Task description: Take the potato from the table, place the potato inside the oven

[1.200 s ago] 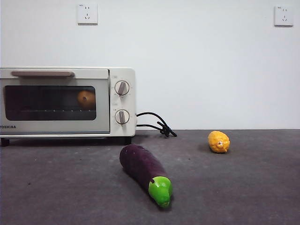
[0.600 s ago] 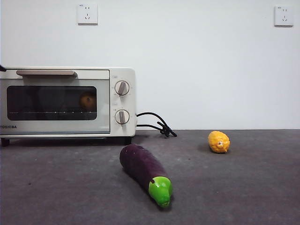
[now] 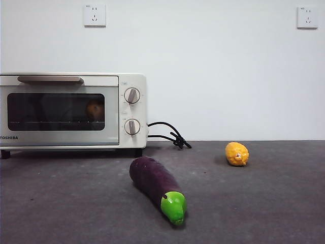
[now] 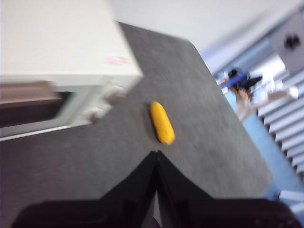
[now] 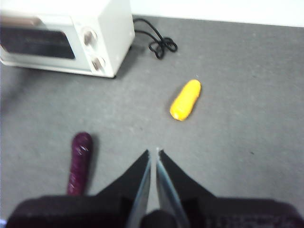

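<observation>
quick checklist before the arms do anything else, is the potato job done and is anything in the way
1. Potato inside the oven: ok, it shows dimly behind the dark glass.
2. Oven door shut: ok, it looks flush with the oven's front in the front view.
3. Left gripper holding nothing: ok, jaws together above the table.
4. Right gripper holding nothing: ok, jaws nearly together over bare table.
5. Eggplant and yellow fruit clear of the oven: ok, both lie apart from it on the table.
6. Potato resting steady on the rack: cannot tell, the glass is too dark.
</observation>
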